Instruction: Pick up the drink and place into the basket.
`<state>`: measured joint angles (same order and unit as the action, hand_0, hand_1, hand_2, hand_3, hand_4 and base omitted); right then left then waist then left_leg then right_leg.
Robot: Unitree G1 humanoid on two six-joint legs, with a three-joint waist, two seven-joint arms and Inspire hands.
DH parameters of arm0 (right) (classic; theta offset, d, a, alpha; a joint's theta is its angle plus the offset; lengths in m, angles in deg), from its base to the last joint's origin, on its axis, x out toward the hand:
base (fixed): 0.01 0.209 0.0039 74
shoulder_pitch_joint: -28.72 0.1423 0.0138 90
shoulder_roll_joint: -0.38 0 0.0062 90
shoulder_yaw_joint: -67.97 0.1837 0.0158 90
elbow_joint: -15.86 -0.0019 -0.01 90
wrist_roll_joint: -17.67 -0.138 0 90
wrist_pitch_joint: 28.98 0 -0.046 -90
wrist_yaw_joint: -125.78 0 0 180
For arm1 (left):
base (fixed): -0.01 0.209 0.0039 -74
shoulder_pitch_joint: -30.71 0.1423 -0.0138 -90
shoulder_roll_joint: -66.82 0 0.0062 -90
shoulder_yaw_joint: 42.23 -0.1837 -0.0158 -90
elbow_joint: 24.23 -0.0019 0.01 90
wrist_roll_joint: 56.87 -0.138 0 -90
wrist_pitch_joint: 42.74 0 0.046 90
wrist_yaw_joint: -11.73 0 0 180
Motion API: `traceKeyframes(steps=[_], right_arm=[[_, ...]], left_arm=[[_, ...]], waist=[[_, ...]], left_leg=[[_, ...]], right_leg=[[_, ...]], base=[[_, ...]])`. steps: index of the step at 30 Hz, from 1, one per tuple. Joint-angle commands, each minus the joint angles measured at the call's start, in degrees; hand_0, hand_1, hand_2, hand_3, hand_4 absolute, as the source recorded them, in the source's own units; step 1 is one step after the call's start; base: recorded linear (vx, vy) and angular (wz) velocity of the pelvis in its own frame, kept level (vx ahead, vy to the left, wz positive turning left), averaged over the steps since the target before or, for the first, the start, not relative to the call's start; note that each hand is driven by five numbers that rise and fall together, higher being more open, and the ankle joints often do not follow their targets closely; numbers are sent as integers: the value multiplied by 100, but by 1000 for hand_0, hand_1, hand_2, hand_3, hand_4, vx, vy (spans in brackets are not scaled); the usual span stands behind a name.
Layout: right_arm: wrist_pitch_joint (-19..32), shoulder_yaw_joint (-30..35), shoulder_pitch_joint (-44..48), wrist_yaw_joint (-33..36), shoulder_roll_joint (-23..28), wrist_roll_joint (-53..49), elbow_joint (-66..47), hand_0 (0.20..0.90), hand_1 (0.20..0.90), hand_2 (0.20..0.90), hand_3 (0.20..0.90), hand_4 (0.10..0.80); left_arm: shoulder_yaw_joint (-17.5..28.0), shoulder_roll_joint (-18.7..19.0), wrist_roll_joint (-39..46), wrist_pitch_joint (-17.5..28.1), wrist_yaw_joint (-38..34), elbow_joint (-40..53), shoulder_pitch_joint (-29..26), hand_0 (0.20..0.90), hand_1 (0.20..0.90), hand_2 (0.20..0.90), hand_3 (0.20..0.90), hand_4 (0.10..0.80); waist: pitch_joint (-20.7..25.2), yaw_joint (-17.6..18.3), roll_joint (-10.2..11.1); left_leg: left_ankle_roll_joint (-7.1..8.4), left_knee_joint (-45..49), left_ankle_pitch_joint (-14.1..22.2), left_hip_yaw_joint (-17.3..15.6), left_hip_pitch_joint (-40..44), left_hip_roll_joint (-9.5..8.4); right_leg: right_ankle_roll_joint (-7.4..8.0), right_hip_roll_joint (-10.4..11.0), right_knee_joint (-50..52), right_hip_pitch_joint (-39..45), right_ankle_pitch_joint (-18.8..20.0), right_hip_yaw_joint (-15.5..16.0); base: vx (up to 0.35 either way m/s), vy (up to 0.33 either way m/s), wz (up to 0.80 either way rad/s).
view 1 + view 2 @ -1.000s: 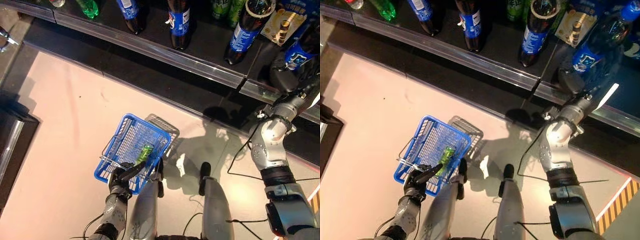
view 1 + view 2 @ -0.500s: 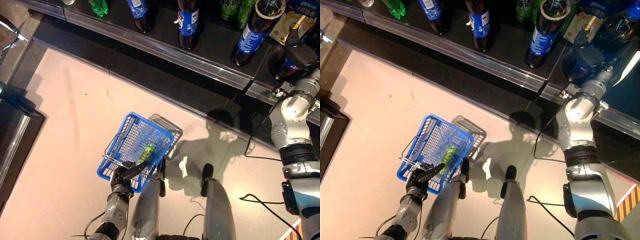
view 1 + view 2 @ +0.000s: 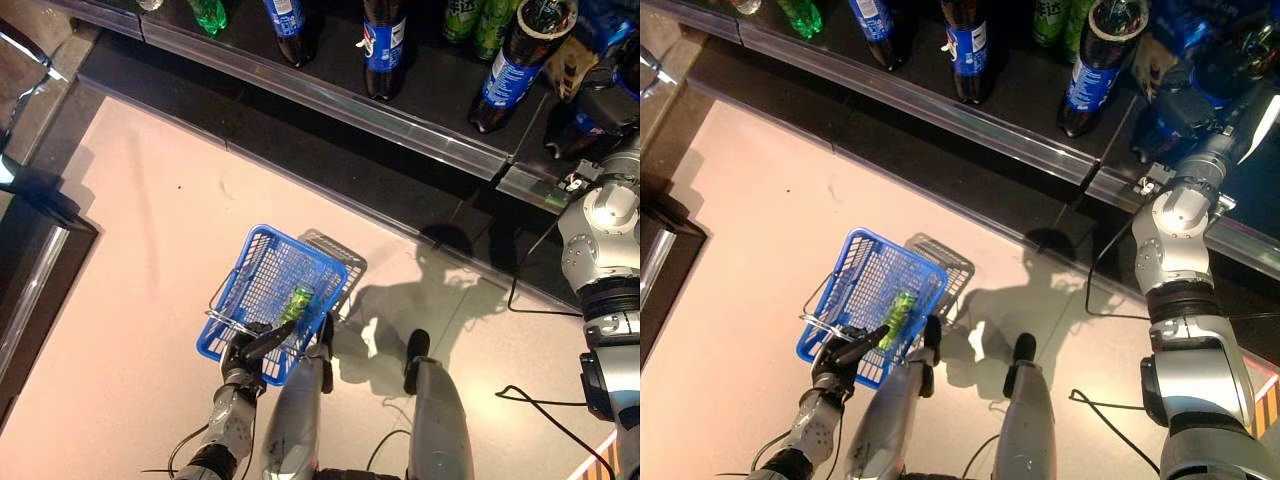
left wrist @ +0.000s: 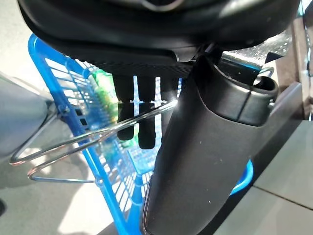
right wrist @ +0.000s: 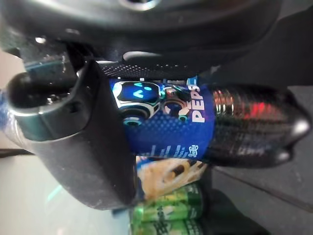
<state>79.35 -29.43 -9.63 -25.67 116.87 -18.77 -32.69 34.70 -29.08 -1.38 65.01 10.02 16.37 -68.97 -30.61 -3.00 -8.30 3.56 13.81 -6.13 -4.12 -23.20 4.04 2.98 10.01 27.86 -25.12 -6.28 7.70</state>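
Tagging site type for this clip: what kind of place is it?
Likely a shop drinks aisle: bottles and green cans line a shelf, and the left hand holds a blue basket.

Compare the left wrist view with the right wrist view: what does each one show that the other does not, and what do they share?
Only the left wrist view shows the blue basket, its wire handle under the left hand, and a green can inside. Only the right wrist view shows the right hand curled round a dark cola bottle, with green cans beyond. Both show a dark hand closed on something.

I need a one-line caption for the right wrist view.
Right hand gripping a cola bottle at the shelf.
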Motion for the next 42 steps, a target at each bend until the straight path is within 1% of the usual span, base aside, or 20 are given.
traceKeyframes(steps=[1, 5, 10, 17, 18, 23, 26, 29, 31, 34, 35, 38, 40, 42], right_arm=[[490, -117, 728, -164, 709, 53, -460, 300, 300, 300, 200, 100], [484, -63, 665, -138, 724, 48, -507, 300, 300, 300, 200, 100], [594, 3, 496, -20, 694, 167, -737, 300, 300, 300, 200, 100], [647, 213, 6, 308, 607, 749, -1692, 300, 300, 300, 200, 100], [608, 278, -158, 421, 564, 931, -2015, 300, 300, 300, 200, 100], [499, 519, -697, 602, 416, 1215, -2876, 300, 300, 300, 200, 100], [343, 647, -1164, 538, 259, 1334, -3459, 300, 300, 300, 200, 100], [301, 768, -1651, 434, 110, 1346, -3866, 300, 300, 300, 200, 100], [347, 855, -2039, 293, -96, 1421, -4109, 300, 300, 300, 200, 100], [249, 843, -2589, 42, -412, 1425, -4624, 300, 300, 300, 200, 100], [245, 842, -2626, -14, -436, 1410, -4651, 300, 300, 300, 200, 100], [145, 694, -3151, -221, -635, 1369, -5219, 300, 300, 300, 200, 100], [154, 622, -3574, -509, -782, 1354, -5455, 300, 300, 300, 200, 100], [51, 519, -3897, -829, -886, 1214, -5662, 300, 300, 300, 200, 100]], left_arm=[[-308, 719, -102, 266, 85, 299, 856, 300, 300, 300, 200, 100], [-299, 725, -95, 250, 48, 299, 848, 300, 300, 300, 200, 100], [-217, 748, 61, 333, 90, 338, 922, 300, 300, 300, 200, 100], [73, 757, 259, 523, 112, 567, 977, 300, 300, 300, 200, 100], [164, 765, 251, 524, 82, 626, 969, 300, 300, 300, 200, 100], [390, 729, 139, 572, 87, 622, 1060, 300, 300, 300, 200, 100], [584, 673, 46, 568, 120, 708, 1170, 300, 300, 300, 200, 100], [727, 613, -23, 575, 178, 832, 1267, 300, 300, 300, 200, 100], [847, 559, -75, 560, 215, 971, 1325, 300, 300, 300, 200, 100], [944, 567, -380, 450, 93, 1385, 1386, 300, 300, 300, 200, 100], [944, 575, -446, 475, 96, 1423, 1391, 300, 300, 300, 200, 100], [774, 690, -747, 312, -114, 2180, 1417, 300, 300, 300, 200, 100], [749, 739, -705, 108, -110, 2749, 1488, 300, 300, 300, 200, 100], [694, 803, -710, -114, -96, 3285, 1573, 300, 300, 300, 200, 100]], waist=[[82, -26, 109], [82, -15, 138], [82, -16, 189], [207, 23, 304], [278, 33, 354], [568, 41, 535], [885, 62, 635], [1139, 94, 688], [1316, 125, 722], [1614, 200, 756], [1634, 204, 757], [1850, 264, 749], [1968, 282, 724], [2056, 276, 701]], left_leg=[[68, 984, 455, 140, -191, -27], [67, 1013, 463, 142, -193, -23], [74, 945, 464, 144, -100, -4], [87, 695, 494, 118, 150, 11], [89, 606, 520, 105, 249, 15], [105, 304, 601, 78, 591, 40], [116, -95, 540, 54, 912, 46], [125, -437, 510, 22, 1220, 56], [141, -676, 489, 2, 1433, 83], [171, -1042, 440, -56, 1750, 168], [174, -1068, 435, -60, 1771, 173], [197, -1332, 390, -92, 1982, 234], [208, -1470, 371, -109, 2111, 258], [209, -1591, 351, -111, 2210, 270]], right_leg=[[-289, -74, -783, 450, 264, 268], [-291, -81, -778, 463, 270, 271], [-287, -105, -879, 593, 301, 263], [-231, -106, -1157, 894, 368, 239], [-203, -97, -1257, 1006, 388, 240], [-117, -77, -1604, 1399, 464, 247], [-27, -81, -1950, 1692, 546, 209], [52, -96, -2232, 1937, 601, 174], [116, -99, -2426, 2111, 645, 148], [202, -108, -2672, 2317, 721, 88], [208, -109, -2687, 2330, 726, 84], [248, -140, -2859, 2468, 769, 30], [278, -153, -2940, 2560, 783, 25], [303, -158, -3016, 2639, 790, 35]], base=[[0, 0, 0], [0, 0, 0], [0, 0, 0], [-4, 13, 4], [0, 0, 0], [26, -8, -1], [72, 7, -4], [63, 16, -3], [91, 15, -1], [84, 19, 2], [54, 15, 4], [56, 21, 1], [62, 30, -2], [42, 26, -4]])
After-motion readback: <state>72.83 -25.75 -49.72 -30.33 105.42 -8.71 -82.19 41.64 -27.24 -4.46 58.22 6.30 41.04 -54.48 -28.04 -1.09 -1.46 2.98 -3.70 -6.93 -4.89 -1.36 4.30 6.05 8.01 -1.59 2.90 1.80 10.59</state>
